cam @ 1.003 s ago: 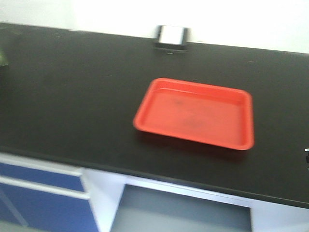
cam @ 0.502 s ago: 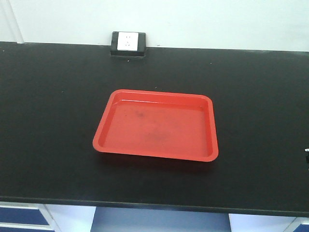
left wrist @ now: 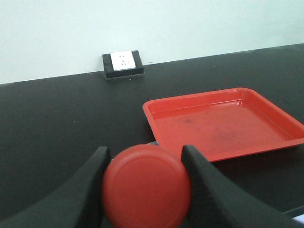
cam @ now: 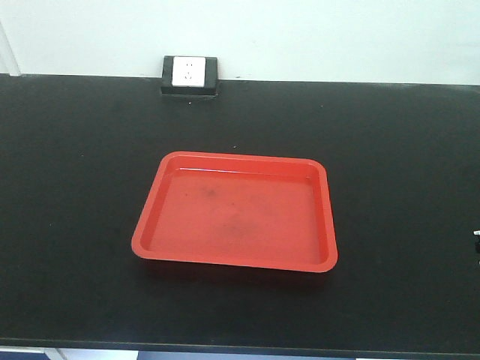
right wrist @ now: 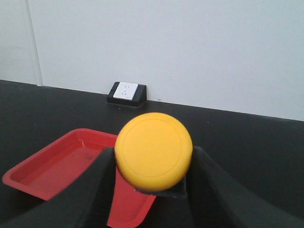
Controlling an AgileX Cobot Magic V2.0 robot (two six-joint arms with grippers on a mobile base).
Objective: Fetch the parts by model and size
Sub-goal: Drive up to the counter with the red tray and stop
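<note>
Tray [cam: 240, 214] smudged, left gripper [left wrist: 144, 152] pinching red switch [left wrist: 146, 187], right gripper [right wrist: 152, 153] yellow switch [right wrist: 154, 145]

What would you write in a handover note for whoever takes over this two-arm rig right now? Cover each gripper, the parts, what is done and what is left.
Left gripper: shut on the red mushroom-cap push-button switch.
Right gripper: shut on the yellow mushroom-cap push-button switch.
Done: both parts are in hand.
Left: probably set both into the shallow red plastic tray, which sits on the black countertop with nothing in it yet.
</note>
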